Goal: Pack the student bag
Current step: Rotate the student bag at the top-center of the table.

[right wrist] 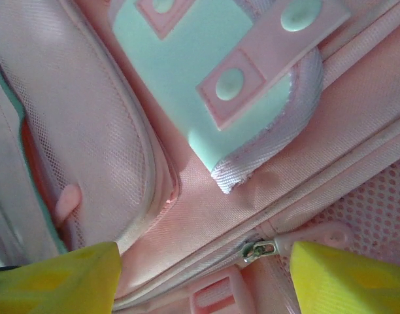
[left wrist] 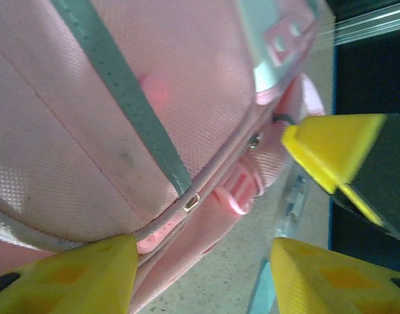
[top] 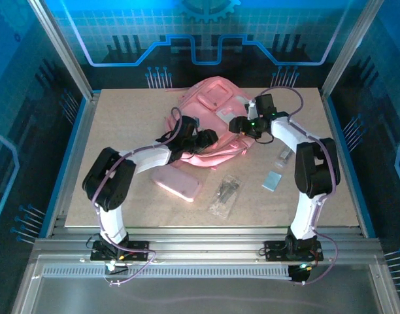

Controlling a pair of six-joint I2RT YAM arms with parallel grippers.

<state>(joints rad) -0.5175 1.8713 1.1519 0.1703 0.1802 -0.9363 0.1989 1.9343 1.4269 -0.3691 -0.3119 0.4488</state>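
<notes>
White arms (top: pixel 157 157) with black joints (top: pixel 108 176), purple cables (top: pixel 288 91) and yellow pincer fingertips (right wrist: pixel 350 278).

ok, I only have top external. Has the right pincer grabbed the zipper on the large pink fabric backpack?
Observer: No. In the right wrist view the right pincer is open. A silver zipper slider with a pink pull sits just ahead of its yellow fingertips.
Operator: And the other side?
Observer: The left pincer is open too, holding nothing. A small gold metal zipper part on the large pink fabric backpack lies just ahead of it.
</notes>
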